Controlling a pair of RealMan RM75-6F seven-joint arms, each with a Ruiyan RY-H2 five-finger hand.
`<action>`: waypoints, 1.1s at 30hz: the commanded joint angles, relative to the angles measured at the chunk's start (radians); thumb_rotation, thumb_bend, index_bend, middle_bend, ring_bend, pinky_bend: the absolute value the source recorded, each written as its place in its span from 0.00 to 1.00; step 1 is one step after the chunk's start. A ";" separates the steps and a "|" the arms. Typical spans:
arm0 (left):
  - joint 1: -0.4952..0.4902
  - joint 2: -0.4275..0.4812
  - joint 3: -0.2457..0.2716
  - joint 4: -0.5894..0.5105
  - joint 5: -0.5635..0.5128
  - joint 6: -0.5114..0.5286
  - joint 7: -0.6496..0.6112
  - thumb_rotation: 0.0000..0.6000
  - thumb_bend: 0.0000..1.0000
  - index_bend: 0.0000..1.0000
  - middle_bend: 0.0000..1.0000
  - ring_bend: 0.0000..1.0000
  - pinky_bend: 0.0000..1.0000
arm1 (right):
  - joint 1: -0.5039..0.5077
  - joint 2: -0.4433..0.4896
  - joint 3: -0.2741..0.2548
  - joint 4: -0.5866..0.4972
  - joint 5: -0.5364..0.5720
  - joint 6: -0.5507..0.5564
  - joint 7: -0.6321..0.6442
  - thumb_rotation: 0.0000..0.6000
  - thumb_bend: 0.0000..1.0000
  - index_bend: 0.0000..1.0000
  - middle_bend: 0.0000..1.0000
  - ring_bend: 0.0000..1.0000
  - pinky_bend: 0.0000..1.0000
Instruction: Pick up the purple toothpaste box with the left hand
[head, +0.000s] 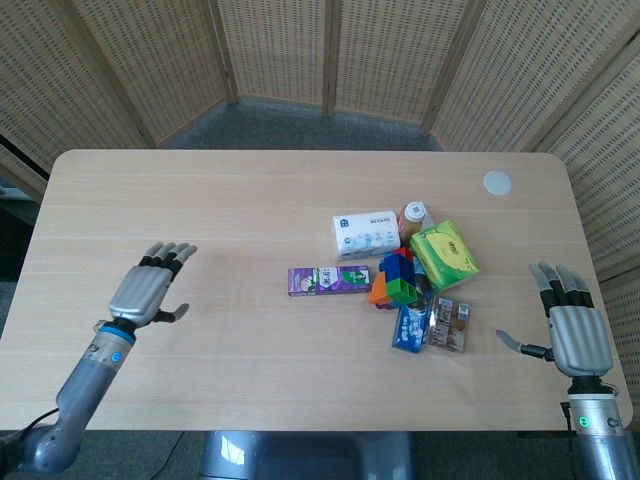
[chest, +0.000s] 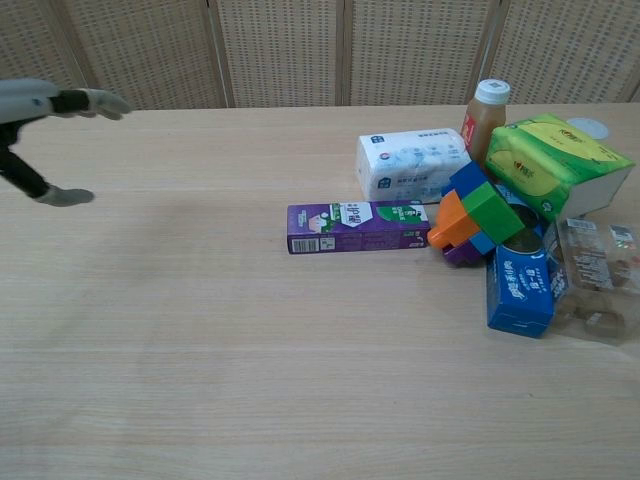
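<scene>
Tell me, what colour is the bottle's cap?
The bottle's cap is white; the chest view shows it best.

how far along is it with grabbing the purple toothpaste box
Early. Done: the left hand is out over the table, open, short of the box. In hand: nothing; the flat purple cardboard toothpaste box lies untouched beside the coloured block stack. Left: reach, grip, lift.

The head view looks steeply down from high above the near edge, taking in the whole table (head: 200, 200). The chest view sits lower and closer, facing the far screen (chest: 280, 50). Both share the tabletop's middle.
</scene>
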 joint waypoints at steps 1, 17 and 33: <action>-0.128 -0.137 -0.032 0.118 -0.116 -0.091 0.059 1.00 0.34 0.00 0.00 0.00 0.00 | -0.016 0.019 -0.012 -0.026 -0.021 0.019 0.004 0.53 0.03 0.00 0.00 0.00 0.00; -0.371 -0.513 -0.069 0.538 -0.182 -0.229 -0.035 1.00 0.34 0.00 0.00 0.00 0.00 | -0.048 0.054 -0.022 -0.063 -0.046 0.045 0.024 0.53 0.03 0.00 0.00 0.00 0.00; -0.496 -0.730 -0.099 0.852 -0.184 -0.308 -0.125 1.00 0.35 0.15 0.11 0.20 0.00 | -0.085 0.078 -0.017 -0.067 -0.032 0.071 0.071 0.53 0.03 0.00 0.00 0.00 0.00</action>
